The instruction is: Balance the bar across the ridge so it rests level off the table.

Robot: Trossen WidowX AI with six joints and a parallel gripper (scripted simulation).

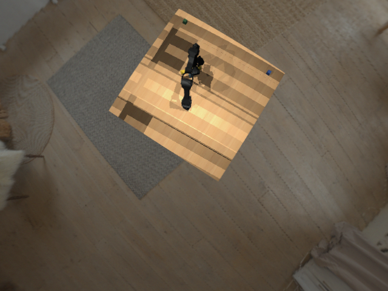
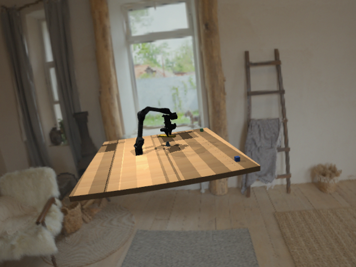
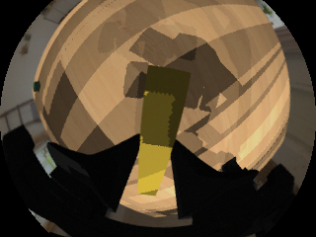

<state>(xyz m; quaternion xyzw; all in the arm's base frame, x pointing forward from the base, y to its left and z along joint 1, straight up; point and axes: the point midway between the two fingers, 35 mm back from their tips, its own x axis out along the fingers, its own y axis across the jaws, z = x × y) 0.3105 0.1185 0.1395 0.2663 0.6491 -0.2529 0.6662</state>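
Observation:
A yellow bar is held in my gripper, which is shut on it. In the exterior view the bar looks nearly level and hangs above the table. The ridge, a small dark blue-grey wedge, stands on the table. In the exterior view it shows below the bar, with a gap between them. In the top view the arm partly covers the ridge and the bar. I cannot make out the ridge in the wrist view.
A green cube sits near one table corner. A blue cube sits near another corner. The black arm rises from its base on the table. Patchy shadows cross the wood.

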